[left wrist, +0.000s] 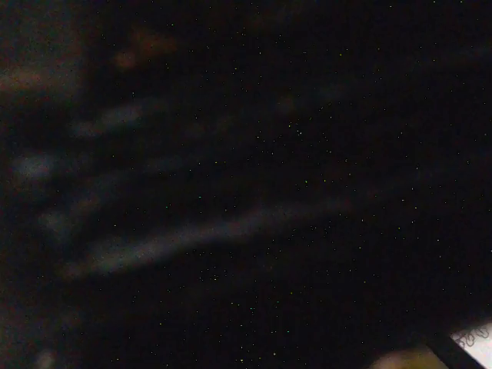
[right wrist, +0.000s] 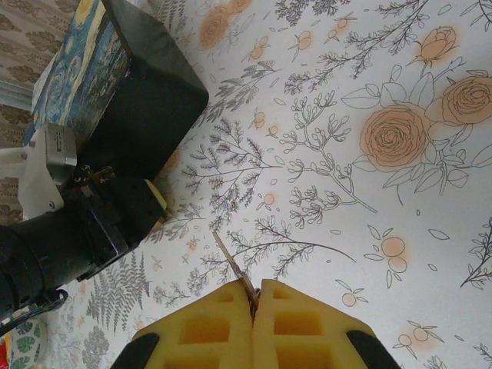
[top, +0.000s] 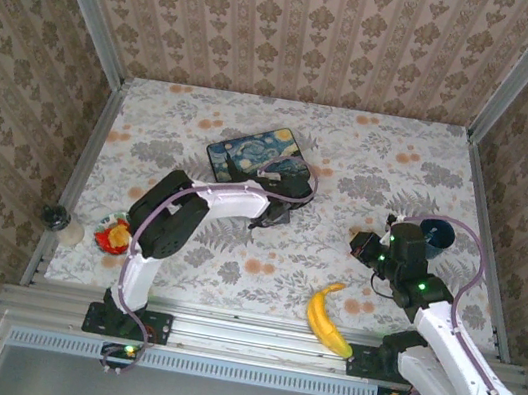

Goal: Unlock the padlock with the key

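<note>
Because the key (right wrist: 229, 260) must go in tip first, the right gripper (right wrist: 254, 298) clamps it blade-out toward the starry-night box (top: 246, 152), where the left gripper (top: 278, 212) sits, partly open.

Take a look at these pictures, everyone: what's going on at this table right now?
Two robot arms are working near a starry-night box. The right gripper is shut on a thin metal key, whose blade sticks out past its yellow fingertips above the floral table, apart from the box. The left gripper sits against the box's near side. The left wrist view is too dark to tell whether it grips anything, and the padlock cannot be made out clearly.
</note>
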### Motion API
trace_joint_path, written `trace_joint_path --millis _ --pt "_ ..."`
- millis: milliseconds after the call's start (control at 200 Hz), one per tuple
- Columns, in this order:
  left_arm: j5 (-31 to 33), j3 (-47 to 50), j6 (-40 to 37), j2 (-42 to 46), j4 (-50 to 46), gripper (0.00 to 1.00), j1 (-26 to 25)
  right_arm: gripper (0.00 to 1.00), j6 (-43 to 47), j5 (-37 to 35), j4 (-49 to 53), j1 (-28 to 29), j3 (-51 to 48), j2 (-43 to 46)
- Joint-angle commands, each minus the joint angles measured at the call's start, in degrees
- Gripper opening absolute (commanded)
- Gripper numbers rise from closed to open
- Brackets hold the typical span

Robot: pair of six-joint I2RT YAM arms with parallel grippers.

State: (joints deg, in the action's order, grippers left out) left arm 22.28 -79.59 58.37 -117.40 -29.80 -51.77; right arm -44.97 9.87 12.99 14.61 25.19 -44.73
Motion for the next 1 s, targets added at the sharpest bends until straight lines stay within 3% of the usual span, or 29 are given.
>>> trace_joint_path --millis 0,210,390,690,995 --pt "-0.3 -1.0 1.1 -1.7 -2.0 0.27 -0.6 0.00 -0.4 -0.1 -0.8 -0.4 -0.9 0.0" --pt "-4.2 0.4 -0.1 -0.2 2.2 0.08 -0.4 0.00 0.1 1.5 -2.7 -0.3 -2.3 0.3" --pt "-12.4 4.3 2.4 5.1 9.8 0.00 -0.3 0.00 -0.8 5.0 -11.3 0.0 -7.0 -0.5" --pt "-21.2 5.5 11.3 10.6 14.5 0.00 -0.1 0.00 0.3 -1.9 -24.0 7.2 -12.5 -2.5" --pt "-26.0 10.9 22.5 12.0 24.5 0.00 0.5 0.00 2.9 -7.1 -40.7 16.1 -14.0 -13.2"
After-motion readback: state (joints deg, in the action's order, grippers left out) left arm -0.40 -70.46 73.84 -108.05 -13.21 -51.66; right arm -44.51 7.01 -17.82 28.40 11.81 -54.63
